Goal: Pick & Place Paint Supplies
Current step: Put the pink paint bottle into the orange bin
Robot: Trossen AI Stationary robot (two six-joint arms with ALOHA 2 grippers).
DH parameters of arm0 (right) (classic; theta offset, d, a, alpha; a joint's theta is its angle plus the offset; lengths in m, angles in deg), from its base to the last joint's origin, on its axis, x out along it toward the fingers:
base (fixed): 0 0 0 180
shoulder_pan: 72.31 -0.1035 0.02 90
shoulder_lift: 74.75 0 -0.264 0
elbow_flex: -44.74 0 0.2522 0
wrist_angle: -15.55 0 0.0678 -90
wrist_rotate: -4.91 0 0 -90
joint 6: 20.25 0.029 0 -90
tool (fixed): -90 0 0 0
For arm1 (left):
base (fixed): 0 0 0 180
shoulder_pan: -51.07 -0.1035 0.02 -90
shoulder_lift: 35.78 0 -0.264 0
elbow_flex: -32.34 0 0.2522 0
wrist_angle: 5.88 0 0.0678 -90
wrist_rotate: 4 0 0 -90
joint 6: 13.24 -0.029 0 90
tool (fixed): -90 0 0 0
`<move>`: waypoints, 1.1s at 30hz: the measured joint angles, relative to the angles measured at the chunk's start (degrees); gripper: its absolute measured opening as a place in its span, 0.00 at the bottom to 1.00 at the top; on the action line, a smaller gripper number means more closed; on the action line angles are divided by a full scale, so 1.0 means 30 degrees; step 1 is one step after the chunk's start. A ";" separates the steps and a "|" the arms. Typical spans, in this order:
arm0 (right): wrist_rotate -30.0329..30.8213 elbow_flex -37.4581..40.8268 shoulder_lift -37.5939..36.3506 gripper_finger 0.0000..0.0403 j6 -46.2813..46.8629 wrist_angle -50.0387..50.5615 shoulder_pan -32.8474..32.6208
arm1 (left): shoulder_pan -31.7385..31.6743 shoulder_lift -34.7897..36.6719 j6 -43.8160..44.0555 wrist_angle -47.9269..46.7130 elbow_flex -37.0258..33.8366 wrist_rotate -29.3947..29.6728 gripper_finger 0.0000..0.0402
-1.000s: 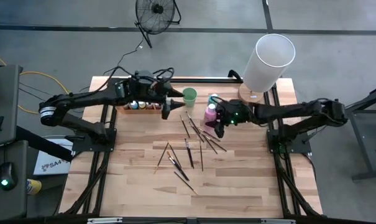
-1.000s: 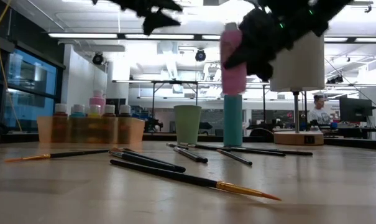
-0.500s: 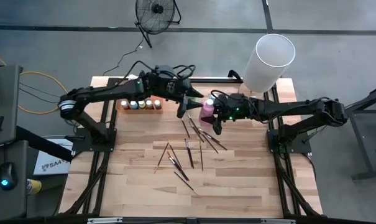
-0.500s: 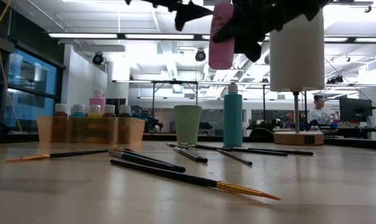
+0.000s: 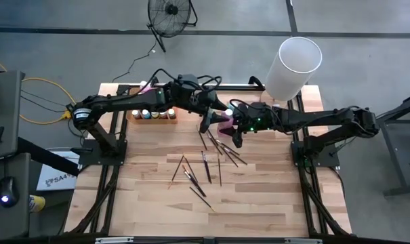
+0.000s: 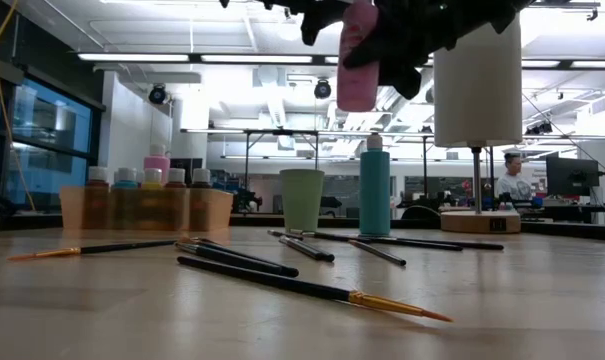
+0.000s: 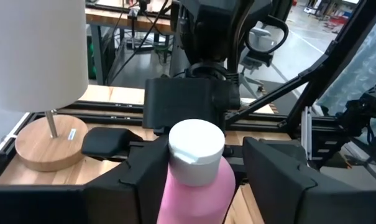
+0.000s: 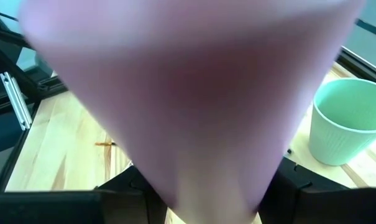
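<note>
Pink bottle [image 5: 226, 120], upper centre of the high view, hangs upright above the table, pinched by my right gripper [image 5: 237, 126]; my left gripper [image 5: 210, 118], fingers spread, flanks its capped neck from the left.

Two dark jointed arms; black cables looped along them; green lights.

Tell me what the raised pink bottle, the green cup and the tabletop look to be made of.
Pink bottle: probably plastic, smooth and matte, with an evenly moulded white flip cap. Green cup: likely plastic or ceramic, matte with a thin even rim; the look leaves it open. Tabletop: wood, pale butcher-block strips with visible grain and a low sheen.
</note>
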 joint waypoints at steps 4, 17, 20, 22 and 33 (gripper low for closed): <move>-0.0254 0.0000 0.0000 0.43 -0.0043 -0.0025 0.0000 | -0.0001 0.0000 0.0007 0.0565 0.0000 0.0084 0.39; -0.0390 0.0007 0.0015 0.43 0.0076 0.0191 -0.0010 | 0.0130 -0.0800 0.0530 0.0692 0.0030 -0.0385 0.41; -0.0419 0.0007 0.0022 0.43 0.0095 0.0033 -0.0015 | 0.0123 -0.0794 0.0434 0.0728 0.0022 -0.0657 0.44; -0.0422 0.0007 0.0022 0.43 0.0110 0.0047 -0.0015 | 0.0123 -0.0794 0.0423 0.0776 0.0022 -0.0662 0.45; -0.0430 0.0004 0.0022 0.43 0.0197 0.0106 -0.0011 | 0.0123 -0.0780 0.0068 0.0672 0.0022 -0.0107 0.28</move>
